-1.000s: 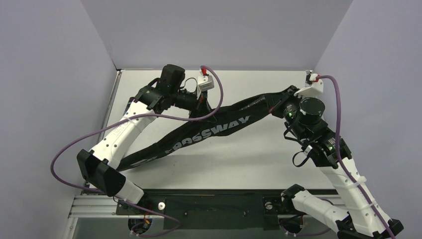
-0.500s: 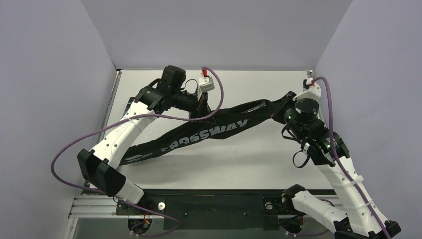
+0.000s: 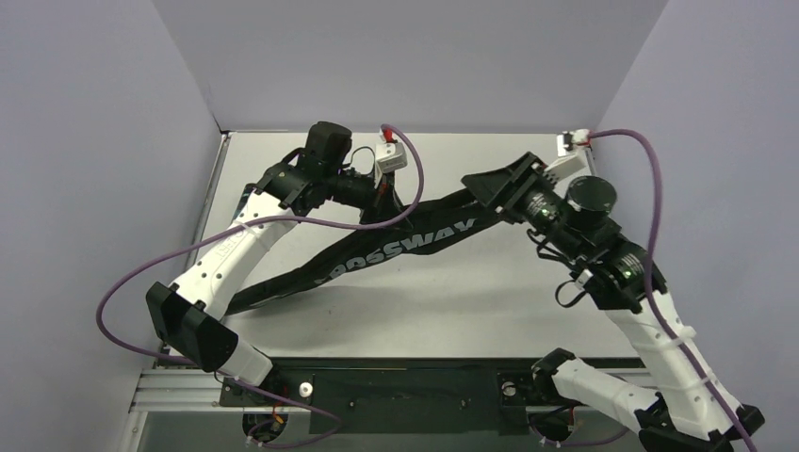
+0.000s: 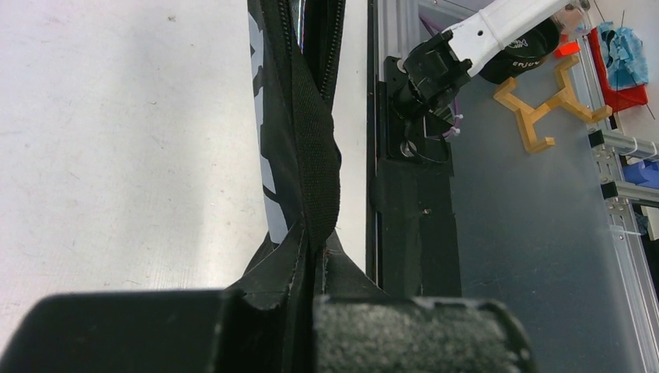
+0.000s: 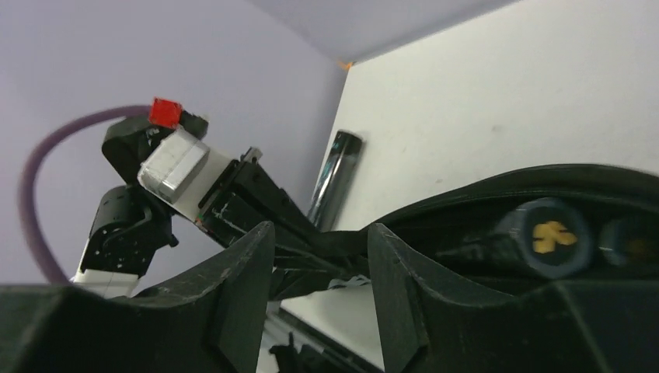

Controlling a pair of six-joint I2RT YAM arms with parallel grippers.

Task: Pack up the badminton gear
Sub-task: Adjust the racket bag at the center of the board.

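Tabletop (image 3: 452, 301) is white, with walls on three sides. CROSSWAY racket bag (image 3: 396, 250) spans it on a diagonal: narrow end near-left by the left arm's base, wide end far-right. The wide end is raised off the surface at the right claw.

Left claw (image 4: 308, 303) is clamped tight on the bag's rim at about mid-length, on the far side. The wrist view shows black fabric pinched between both fingers with no gap. A webbing strap (image 4: 315, 155) runs away from the pinch alongside the zipper.

Right claw (image 5: 320, 233) sits at the bag's wide end, pointing left toward the other arm. Its fingers stand partly apart and the bag's rim runs into the gap between them. Cannot tell from either view whether they actually grip it. The bag mouth is open on that side.

Black tube (image 5: 336, 177) lies flat on the tabletop beyond the bag, near the left arm's wrist; print not readable. Inside the open mouth, two round racket handle ends (image 5: 552, 235) sit side by side, the left one with a yellow logo on its cap.
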